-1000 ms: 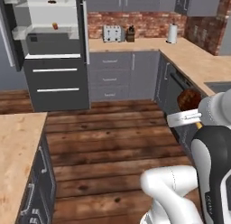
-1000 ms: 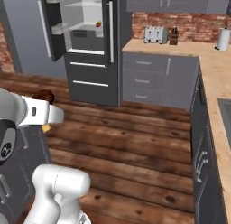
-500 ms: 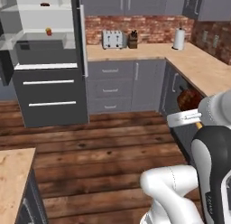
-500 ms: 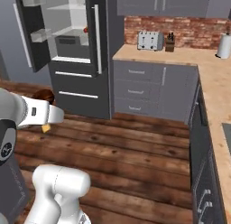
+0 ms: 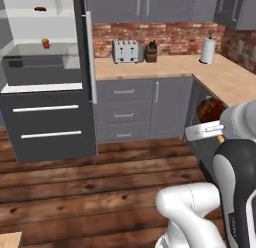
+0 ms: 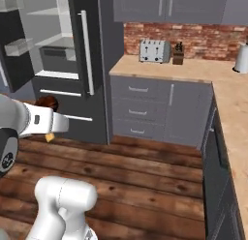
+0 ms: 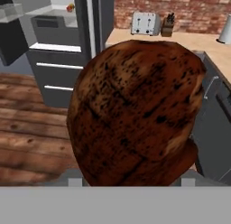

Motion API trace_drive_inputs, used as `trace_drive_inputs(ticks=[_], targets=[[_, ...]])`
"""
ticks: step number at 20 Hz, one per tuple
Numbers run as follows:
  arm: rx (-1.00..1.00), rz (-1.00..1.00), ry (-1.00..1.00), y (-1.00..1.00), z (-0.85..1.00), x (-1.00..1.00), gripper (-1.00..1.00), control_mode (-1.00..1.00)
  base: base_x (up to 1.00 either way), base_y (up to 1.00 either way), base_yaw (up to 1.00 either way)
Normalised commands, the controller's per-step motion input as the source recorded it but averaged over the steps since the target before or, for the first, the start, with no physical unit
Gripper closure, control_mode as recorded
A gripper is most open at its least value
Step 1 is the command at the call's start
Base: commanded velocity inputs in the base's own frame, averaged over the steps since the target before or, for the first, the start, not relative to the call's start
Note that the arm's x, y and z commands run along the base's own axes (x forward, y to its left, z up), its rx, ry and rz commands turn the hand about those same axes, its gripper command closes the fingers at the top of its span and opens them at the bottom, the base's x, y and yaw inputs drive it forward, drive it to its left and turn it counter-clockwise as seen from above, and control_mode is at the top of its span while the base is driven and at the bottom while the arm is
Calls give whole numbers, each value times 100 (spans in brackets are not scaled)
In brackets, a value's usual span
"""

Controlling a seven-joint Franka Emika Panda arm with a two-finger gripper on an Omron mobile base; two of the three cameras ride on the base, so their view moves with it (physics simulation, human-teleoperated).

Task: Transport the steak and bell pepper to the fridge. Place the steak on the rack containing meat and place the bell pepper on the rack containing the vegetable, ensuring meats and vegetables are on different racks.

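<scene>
At far left, the fridge [image 5: 45,77] now sits closer and more square-on than a second ago: the base is driving toward it. At right, the gripper [image 5: 212,123] stays clamped on the steak [image 7: 135,112], carried mid-transport; shelving remains.

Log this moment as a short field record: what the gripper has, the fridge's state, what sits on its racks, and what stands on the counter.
gripper: shut on the steak, carried in the air ahead of the arm
gripper location, near the corner counter
fridge: door open, white interior showing, grey drawers shut
upper rack: small dark lump of meat
lower rack: small round item, identity too small to tell
counter: toaster, knife block, paper towel roll
</scene>
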Motion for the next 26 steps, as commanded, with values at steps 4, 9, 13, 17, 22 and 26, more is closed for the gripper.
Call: trace_drive_inputs(ticks=[4,9,13,17,22,26], targets=[[0,0,0,0,0,0,100,100,100,70,-14],[0,0,0,0,0,0,100,100,100,100,-29],[0,0,0,0,0,0,100,100,100,100,-32],[0,0,0,0,0,0,100,100,100,100,-33],[0,0,0,0,0,0,100,100,78,100,-24],[0,0,0,0,0,0,100,100,93,70,-14]])
